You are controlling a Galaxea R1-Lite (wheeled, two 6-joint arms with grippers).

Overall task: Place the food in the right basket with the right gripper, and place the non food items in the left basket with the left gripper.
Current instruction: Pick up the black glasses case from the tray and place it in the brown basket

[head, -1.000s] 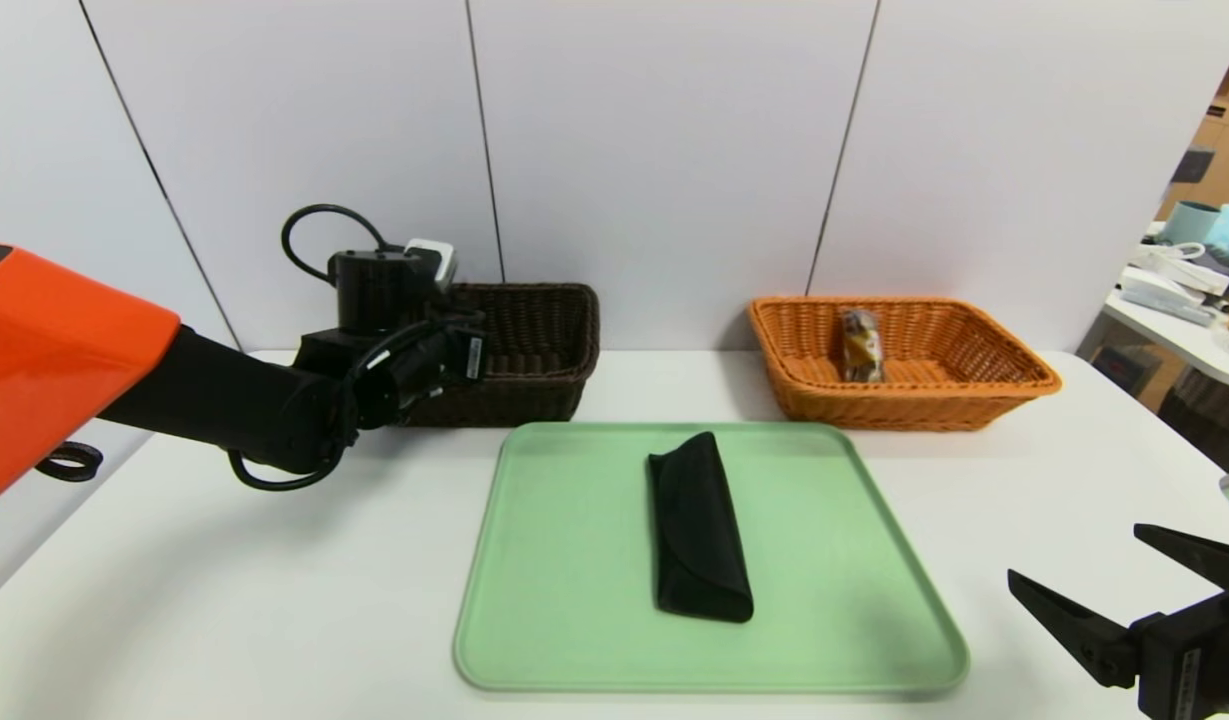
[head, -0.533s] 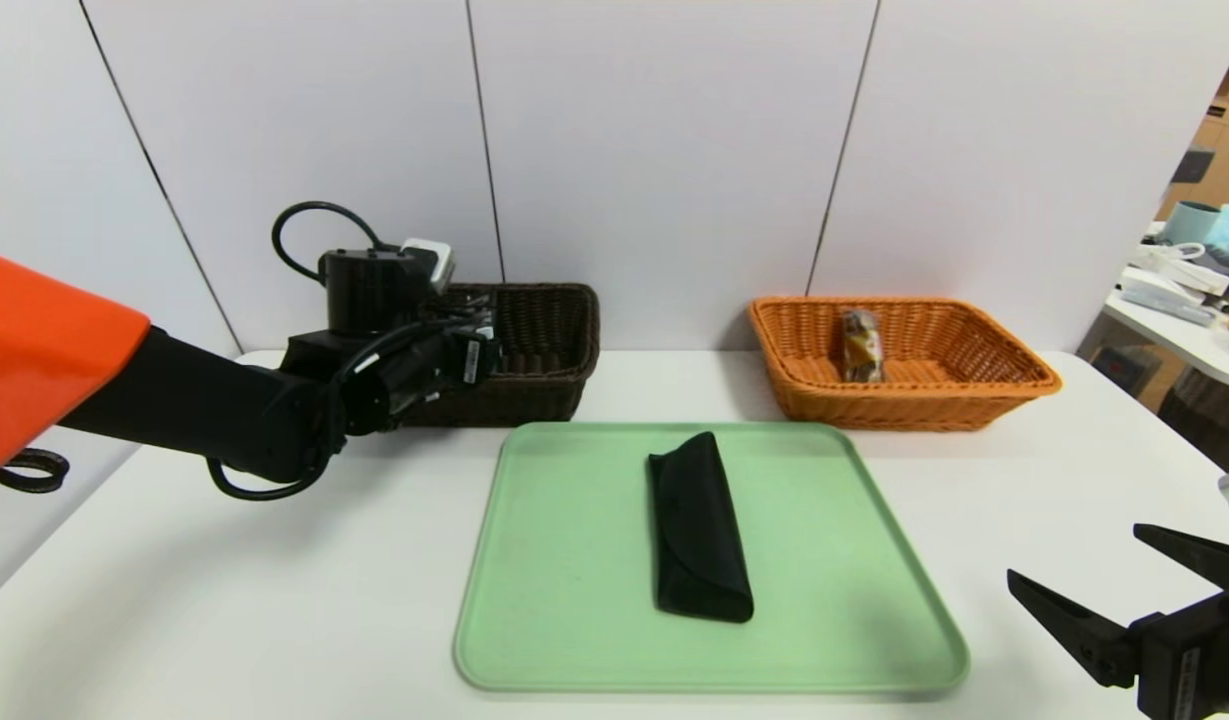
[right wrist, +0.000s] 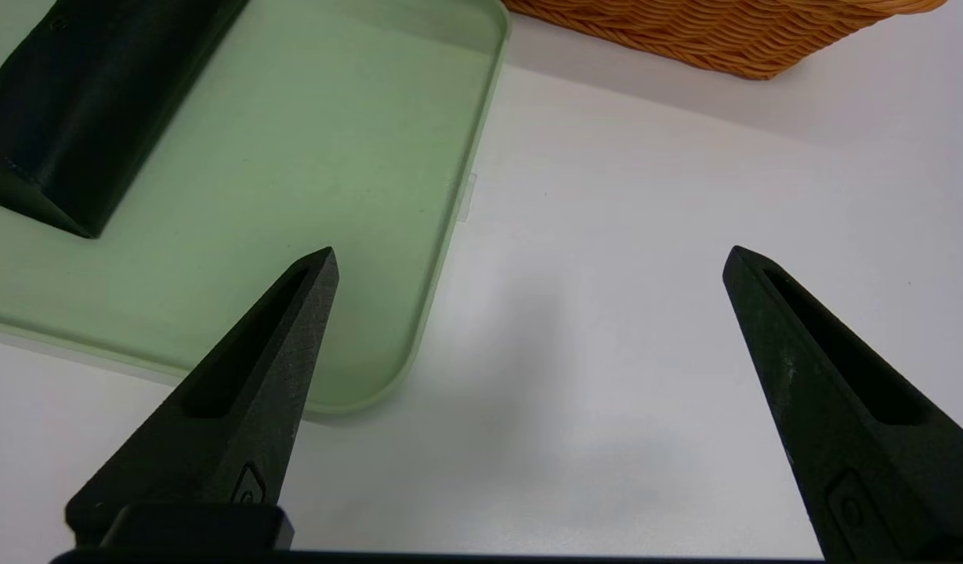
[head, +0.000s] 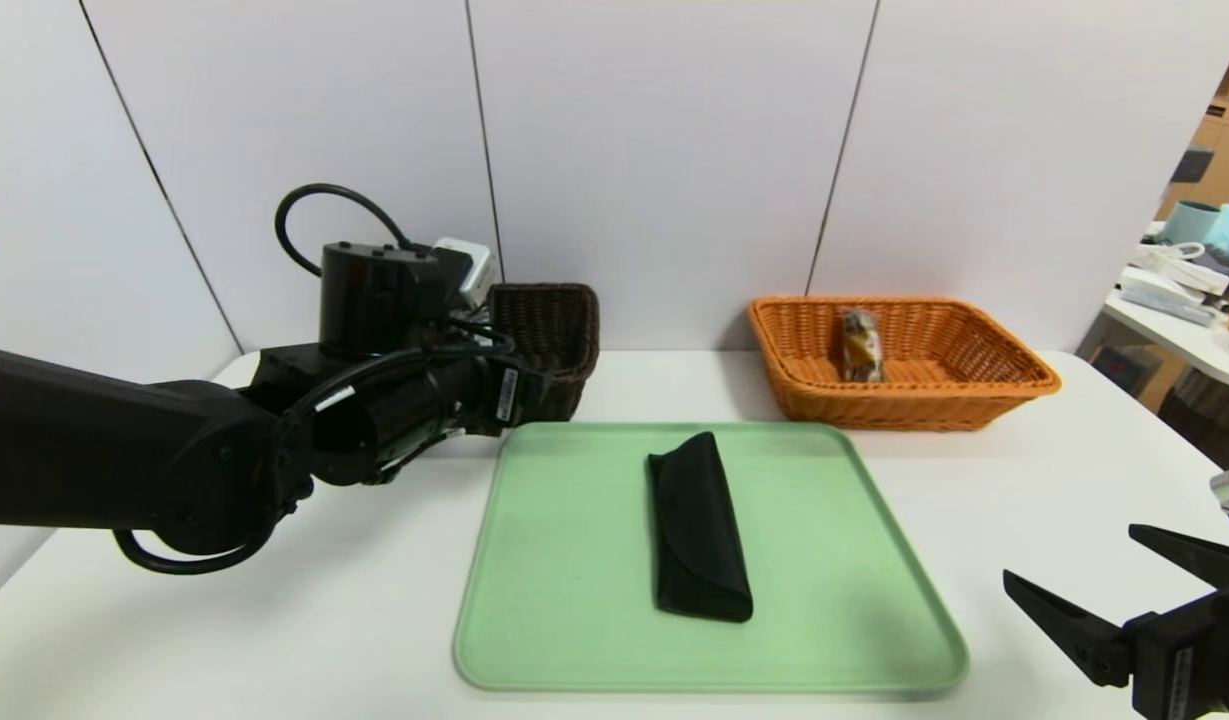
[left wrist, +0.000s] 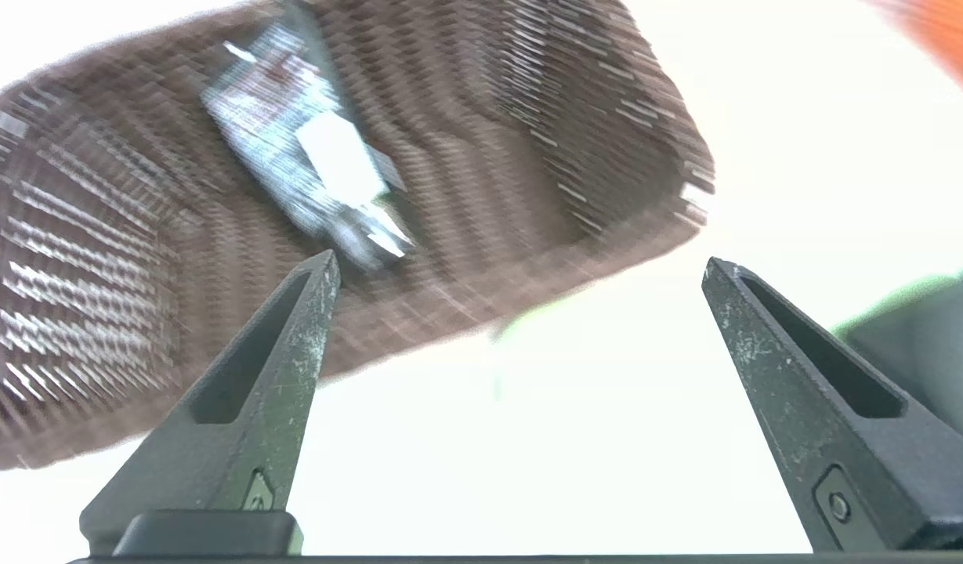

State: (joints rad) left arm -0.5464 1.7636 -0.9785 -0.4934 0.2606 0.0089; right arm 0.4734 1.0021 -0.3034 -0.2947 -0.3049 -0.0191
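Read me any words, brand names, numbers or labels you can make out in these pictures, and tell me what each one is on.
No text can be read.
Black tube lying in the dark brown wicker basket: pale lettering, too blurred to read.
White sticker on the left gripper's wrist: print too small to read.
Wrapped snack bar in the orange wicker basket: label too small to read.
Soft black folded case on the green tray: no markings visible.

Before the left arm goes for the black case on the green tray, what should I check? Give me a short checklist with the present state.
1. Left claw open and empty: ok.
2. Black tube with white lettering inside the dark brown wicker basket: ok.
3. Soft black folded glasses case lying free on the green plastic tray: ok.
4. Wrapped snack bar inside the orange wicker basket: ok.
5. Right claw open, parked beside the tray, away from the case: ok.
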